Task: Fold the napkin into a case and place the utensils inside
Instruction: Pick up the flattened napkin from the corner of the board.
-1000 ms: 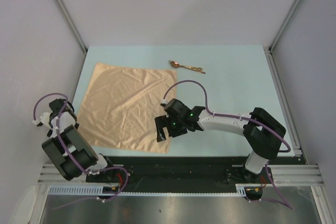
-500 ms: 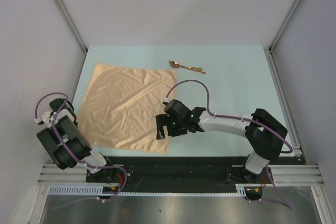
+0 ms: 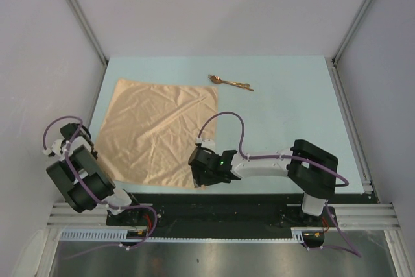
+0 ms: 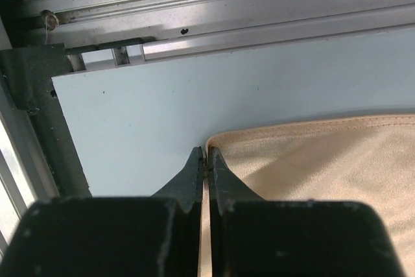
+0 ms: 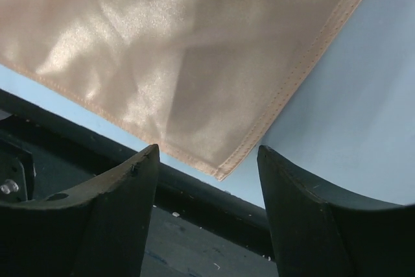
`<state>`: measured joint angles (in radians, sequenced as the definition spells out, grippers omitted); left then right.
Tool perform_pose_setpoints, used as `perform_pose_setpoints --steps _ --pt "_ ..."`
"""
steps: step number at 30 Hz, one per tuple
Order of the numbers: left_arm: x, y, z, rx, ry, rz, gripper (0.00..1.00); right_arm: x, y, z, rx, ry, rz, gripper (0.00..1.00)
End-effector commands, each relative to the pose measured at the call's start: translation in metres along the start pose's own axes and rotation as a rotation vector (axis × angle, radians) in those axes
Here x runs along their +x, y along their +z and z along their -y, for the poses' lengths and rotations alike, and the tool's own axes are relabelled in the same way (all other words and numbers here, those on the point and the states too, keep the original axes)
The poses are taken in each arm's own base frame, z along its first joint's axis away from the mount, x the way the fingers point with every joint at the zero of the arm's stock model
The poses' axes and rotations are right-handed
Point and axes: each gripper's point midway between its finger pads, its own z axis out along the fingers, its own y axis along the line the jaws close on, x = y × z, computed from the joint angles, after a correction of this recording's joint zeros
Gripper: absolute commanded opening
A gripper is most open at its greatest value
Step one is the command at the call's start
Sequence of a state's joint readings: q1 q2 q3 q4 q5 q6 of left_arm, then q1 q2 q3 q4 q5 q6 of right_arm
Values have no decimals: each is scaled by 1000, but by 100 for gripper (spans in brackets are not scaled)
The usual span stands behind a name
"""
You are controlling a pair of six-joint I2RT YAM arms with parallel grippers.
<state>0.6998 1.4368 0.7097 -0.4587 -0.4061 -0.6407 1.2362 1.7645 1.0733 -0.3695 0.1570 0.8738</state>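
The peach napkin (image 3: 159, 131) lies spread flat on the left half of the light blue table (image 3: 292, 108). The copper-gold utensils (image 3: 230, 82) lie together beyond its far right corner. My left gripper (image 3: 93, 155) is at the cloth's near left corner. In the left wrist view its jaws (image 4: 205, 154) are pressed together with the napkin's (image 4: 324, 160) hem between them. My right gripper (image 3: 200, 176) hangs low over the near right corner. In the right wrist view it is open (image 5: 207, 150), and the napkin's (image 5: 162, 43) corner tip lies between its fingers, untouched.
A black strip (image 5: 194, 218) runs along the table's near edge, right under the right fingers. An aluminium rail (image 4: 259, 4) borders the table's left side. Grey walls and frame posts (image 3: 81, 14) enclose the table.
The left gripper has shut on the napkin's near left corner. The right arm has drawn back toward the near edge, down to the near right corner, and its jaws have narrowed a little.
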Motion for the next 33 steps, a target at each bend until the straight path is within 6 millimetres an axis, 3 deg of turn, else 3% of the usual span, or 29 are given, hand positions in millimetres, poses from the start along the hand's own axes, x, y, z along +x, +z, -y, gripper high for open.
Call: perform_pose_setpoints --steps 1,10,20,26,33 --pt "9 -5 -4 1 -47 -30 0 0 4 12 122 40 41 66" --pt "2 -7 -11 -42 -69 -1 0 5 5 30 303 60 70 55" --pt "-3 -12 -14 -43 -91 27 0 34 20 47 482 29 -5 48" --pt "-5 -16 -13 -28 -108 38 0 46 26 57 569 -49 5 27" --pt "-14 -25 -12 -20 -117 56 0 6 -6 44 508 -89 164 0"
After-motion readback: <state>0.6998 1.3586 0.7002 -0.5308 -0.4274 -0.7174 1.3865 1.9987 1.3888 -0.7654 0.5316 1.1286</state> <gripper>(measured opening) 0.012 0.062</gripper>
